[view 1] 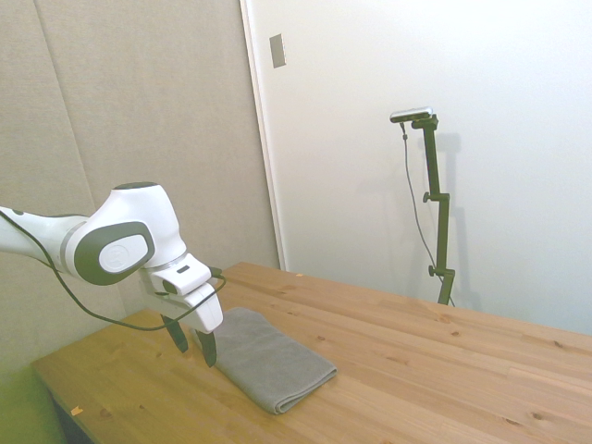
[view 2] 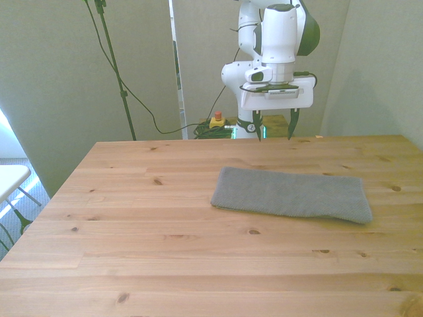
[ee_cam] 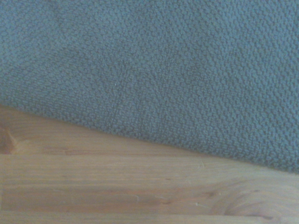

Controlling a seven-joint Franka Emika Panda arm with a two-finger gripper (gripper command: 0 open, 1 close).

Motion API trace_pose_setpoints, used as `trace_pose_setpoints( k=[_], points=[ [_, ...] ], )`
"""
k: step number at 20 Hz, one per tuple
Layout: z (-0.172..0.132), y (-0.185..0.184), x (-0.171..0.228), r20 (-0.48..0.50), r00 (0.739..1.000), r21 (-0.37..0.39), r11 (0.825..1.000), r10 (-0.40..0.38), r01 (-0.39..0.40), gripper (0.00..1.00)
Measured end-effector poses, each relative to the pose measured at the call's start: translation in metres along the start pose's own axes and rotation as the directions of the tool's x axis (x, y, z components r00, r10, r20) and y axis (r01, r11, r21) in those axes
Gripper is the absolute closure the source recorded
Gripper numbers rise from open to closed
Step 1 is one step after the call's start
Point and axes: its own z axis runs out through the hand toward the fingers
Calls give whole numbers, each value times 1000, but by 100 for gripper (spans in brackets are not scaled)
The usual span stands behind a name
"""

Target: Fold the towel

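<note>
On the wooden table (view 2: 132, 218) I see the towel (view 2: 291, 194) lying flat, already doubled, long axis across the front view, toward that view's right. Wrist view shows its nubbly grey edge on wood. Gripper (view 2: 273, 129) hangs above the table near the towel's edge, fingers down, spread apart, holding nothing.

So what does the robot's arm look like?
The arm is smooth, rounded and white, with dark grey patches at its joints. A thin black cable loops along it. The gripper is a white block with a small printed label and two short dark jaws.
</note>
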Motion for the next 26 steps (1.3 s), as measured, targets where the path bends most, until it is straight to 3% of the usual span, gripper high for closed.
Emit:
trace_pose_setpoints(
  k=[3, 5, 8, 11, 14, 19, 23, 26],
  points=[
    [4, -1, 3, 11, 1000, -2, 1000, -2, 2, 0],
    [-10, -13, 14, -7, 1000, 20, 1000, 11, -11, 0],
    [-29, -50, 31, -30, 996, 34, 996, 87, -85, 0],
    [-29, -104, 36, -47, 978, -15, 978, 205, -206, 0],
    [-18, -153, 33, -68, 959, -112, 953, 276, -282, 0],
    [15, -232, 16, -110, 957, -221, 932, 269, -287, 0],
    [44, -268, 10, -210, 950, -338, 895, 229, -291, 0],
    [64, -297, -1, -282, 940, -380, 878, 190, -292, 0]
  ],
)
